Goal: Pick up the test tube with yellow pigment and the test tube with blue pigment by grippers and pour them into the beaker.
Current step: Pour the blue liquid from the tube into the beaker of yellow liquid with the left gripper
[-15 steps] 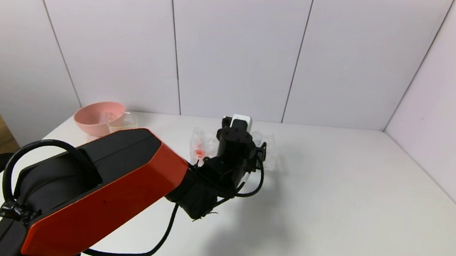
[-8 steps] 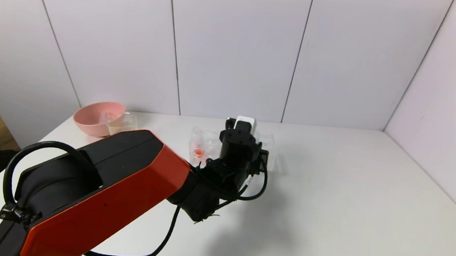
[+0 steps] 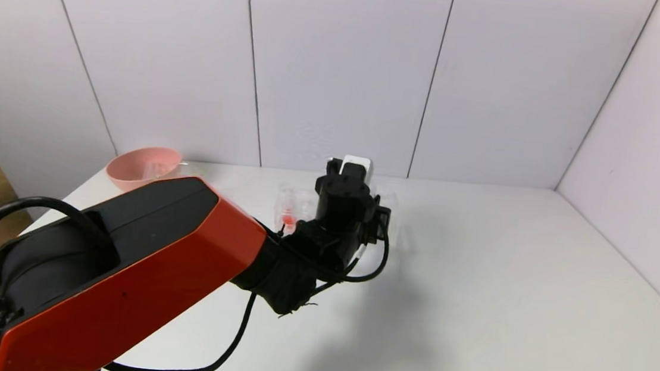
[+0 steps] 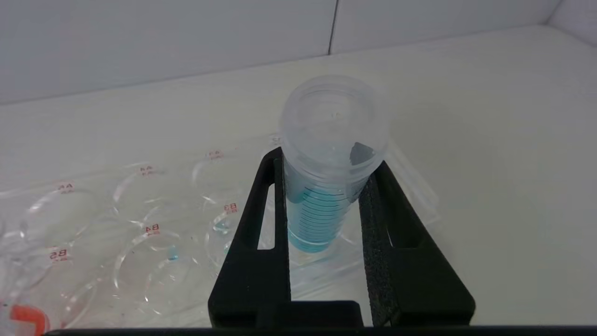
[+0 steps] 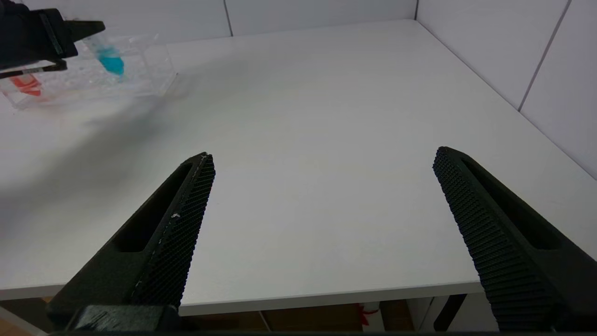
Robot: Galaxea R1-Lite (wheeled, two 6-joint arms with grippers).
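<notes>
My left gripper (image 4: 326, 158) is shut on the test tube with blue pigment (image 4: 322, 219) and holds it upright over the clear tube rack (image 4: 140, 224). The right wrist view shows the same tube (image 5: 110, 60) with its blue end hanging just above the rack (image 5: 140, 70). In the head view the wrist (image 3: 343, 201) hides the fingers and the tube. The beaker is almost fully hidden behind my left arm. No yellow tube shows. My right gripper (image 5: 322, 158) is open and empty above the table's front edge.
A tube with red-orange colour (image 3: 288, 219) stands in the rack's left end (image 3: 295, 203). A pink bowl (image 3: 143, 166) sits at the back left. My red and black left arm (image 3: 119, 269) fills the near left. White walls close the back and right.
My left arm has risen a little, lifting the blue tube from the rack. The upper arm now covers the beaker beside the pink bowl.
</notes>
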